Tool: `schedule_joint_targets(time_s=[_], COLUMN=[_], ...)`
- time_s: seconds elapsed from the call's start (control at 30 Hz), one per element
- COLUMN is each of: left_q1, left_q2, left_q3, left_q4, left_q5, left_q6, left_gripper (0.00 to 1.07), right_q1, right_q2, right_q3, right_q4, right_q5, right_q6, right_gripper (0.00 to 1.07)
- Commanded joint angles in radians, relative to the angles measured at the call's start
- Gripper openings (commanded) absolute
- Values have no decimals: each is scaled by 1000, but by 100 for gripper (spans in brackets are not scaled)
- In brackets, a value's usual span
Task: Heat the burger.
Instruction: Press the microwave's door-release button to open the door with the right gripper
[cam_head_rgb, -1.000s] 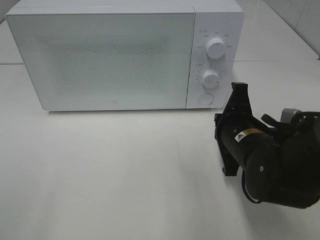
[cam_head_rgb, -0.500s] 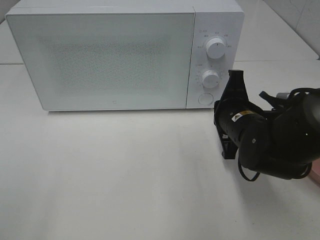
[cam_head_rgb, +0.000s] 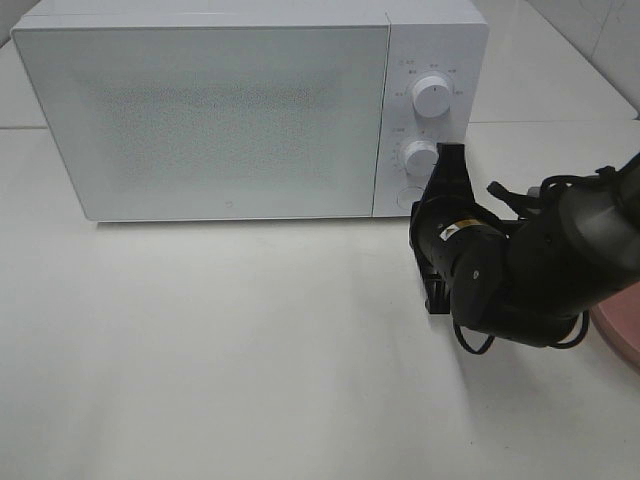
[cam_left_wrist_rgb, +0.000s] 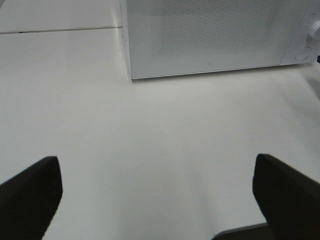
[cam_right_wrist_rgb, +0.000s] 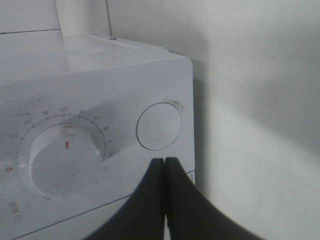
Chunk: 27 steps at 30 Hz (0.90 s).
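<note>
The burger is out of view in every frame. The white microwave stands at the back of the table with its door closed, and it also shows in the left wrist view. My right gripper is shut with nothing in it, its tips against the control panel beside the lower dial. In the right wrist view the shut fingertips sit a little short of the round door button, with the lower dial beside it. My left gripper hangs open over bare table in front of the microwave.
Part of a round pink plate shows at the right edge, behind my right arm. The upper dial is above the lower one. White table stretches in front of the microwave.
My right arm has swung left and towards the microwave, bringing the shut fingertips from beside the panel up to it. The pink plate has come into view behind the arm.
</note>
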<state>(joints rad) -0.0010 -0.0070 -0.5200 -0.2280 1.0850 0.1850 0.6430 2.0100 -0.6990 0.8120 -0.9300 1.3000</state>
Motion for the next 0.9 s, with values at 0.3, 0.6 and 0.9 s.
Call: schedule_joint_targets(time_s=[0.3, 0.6, 0.9], left_q1=[-6, -6, -6], left_q2=[-14, -14, -14], left_q3=[4, 4, 4], left_q4=[-4, -4, -4], left_q5=[-12, -12, -12], left_q6=[-9, -9, -9], left_gripper=[96, 96, 96], right_q1=[-50, -84, -84], right_q2=[53, 62, 100], right_q3=[-82, -97, -141], right_q4=[-39, -45, -64], right_q5=[33, 45, 61], right_q6=[5, -4, 3], right_gripper=[0, 0, 0])
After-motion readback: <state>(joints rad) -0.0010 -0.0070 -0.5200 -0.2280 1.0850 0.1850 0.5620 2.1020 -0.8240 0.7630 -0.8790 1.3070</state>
